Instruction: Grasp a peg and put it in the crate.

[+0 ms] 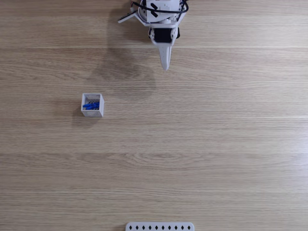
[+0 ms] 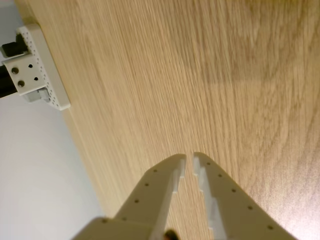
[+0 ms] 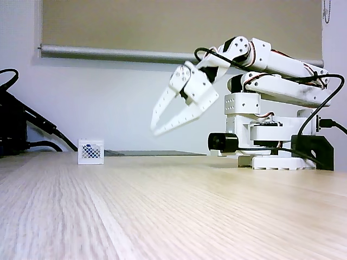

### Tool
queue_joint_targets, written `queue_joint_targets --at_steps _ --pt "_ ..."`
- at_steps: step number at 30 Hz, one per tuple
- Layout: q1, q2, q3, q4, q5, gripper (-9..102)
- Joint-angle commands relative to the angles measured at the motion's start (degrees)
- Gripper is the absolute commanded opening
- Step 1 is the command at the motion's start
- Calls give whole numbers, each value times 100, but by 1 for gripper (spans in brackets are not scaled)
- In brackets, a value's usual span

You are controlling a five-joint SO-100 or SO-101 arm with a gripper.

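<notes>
Peg: the blue peg (image 1: 91, 105) lies inside the crate, on its dark mesh bottom. In a fixed view from above its long axis runs roughly left to right, tilted slightly; which end is the mouth is too small to tell.
Crate: the white crate (image 1: 92, 113) stands upright on the wooden table (image 1: 202, 144), left of centre in that view, well apart from the arm. In a fixed view from the side, blue shows faintly through its latticed wall (image 3: 90, 151).
Gripper: the gripper (image 2: 189, 159) hangs above the table, tips slanting downward, empty. Its jaws are fully shut.
Arm: the arm (image 3: 271, 70) is folded back over its base.
Strip: a white perforated strip (image 1: 160, 226) lies at the table's near edge.
</notes>
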Motion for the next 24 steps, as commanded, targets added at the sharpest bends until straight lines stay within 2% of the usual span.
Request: queue_joint_targets --at_steps 1,24 --pt "53 79 -141 0 -44 -1" --pt "70 79 -167 62 -132 -1"
